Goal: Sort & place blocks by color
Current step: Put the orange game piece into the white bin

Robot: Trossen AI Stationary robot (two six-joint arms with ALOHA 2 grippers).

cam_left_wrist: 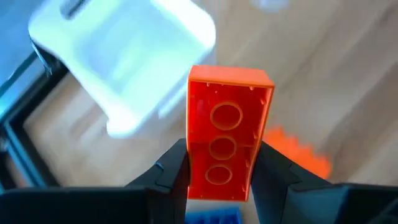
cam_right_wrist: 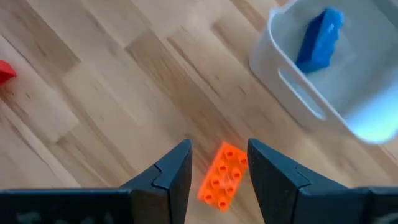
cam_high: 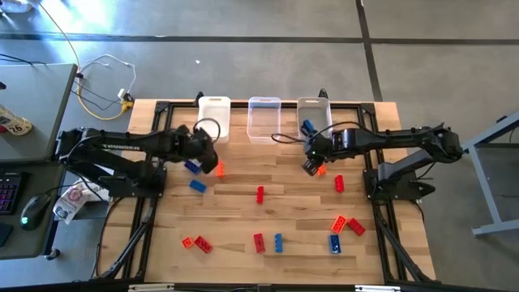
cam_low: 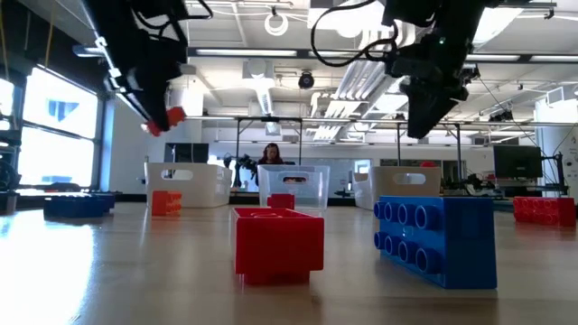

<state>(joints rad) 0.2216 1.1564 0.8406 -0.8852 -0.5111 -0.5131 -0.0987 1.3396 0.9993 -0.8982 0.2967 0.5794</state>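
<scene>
Held brick: small orange plastic brick (cam_left_wrist: pixel 227 134) was clamped in left tool (cam_left_wrist: pixel 219 167), lifted near translucent white rectangular bin (cam_high: pixel 214 118), likely for dropping.
Right tool (cam_right_wrist: pixel 217 165): open, empty, hovered over another orange brick (cam_right_wrist: pixel 222 175) on wooden desk (cam_high: pixel 284 212), apparently lining up a grasp.

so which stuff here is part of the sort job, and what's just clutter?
Job:
- loose blocks on the table
- orange block held in the left gripper
- blue block in the right bin
- three bins

Clutter:
- cables
- mouse
</scene>
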